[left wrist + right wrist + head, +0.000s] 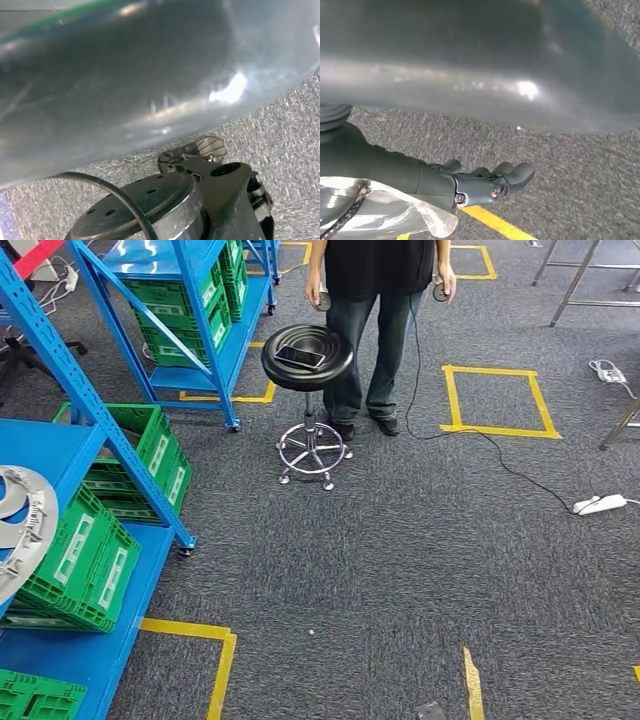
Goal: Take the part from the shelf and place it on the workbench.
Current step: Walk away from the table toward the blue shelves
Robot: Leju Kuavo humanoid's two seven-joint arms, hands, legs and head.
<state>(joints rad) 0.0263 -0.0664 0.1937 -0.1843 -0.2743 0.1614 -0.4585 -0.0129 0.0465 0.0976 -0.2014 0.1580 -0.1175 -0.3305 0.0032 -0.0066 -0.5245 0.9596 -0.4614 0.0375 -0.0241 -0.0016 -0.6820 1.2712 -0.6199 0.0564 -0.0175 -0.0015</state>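
Head view is showing the grey ring-shaped part (19, 525) sitting at the blue shelf's (56, 445) front edge, so pickup is pending; right hand (486, 182) is hanging empty with fingers apart, left hand's state I cannot tell.

Workshop/lab: blue steel shelving (90, 400) w/ green crates (79, 560), yellow floor tape (498, 400), grey carpet.

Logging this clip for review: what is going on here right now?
The robot stands on grey carpet beside blue shelves stacked with green crates. A silver ring-shaped metal part shows at the view's left edge, by the shelf. The right hand hangs over the carpet, fingers apart, holding nothing. A person stands behind a black stool with a phone on it.
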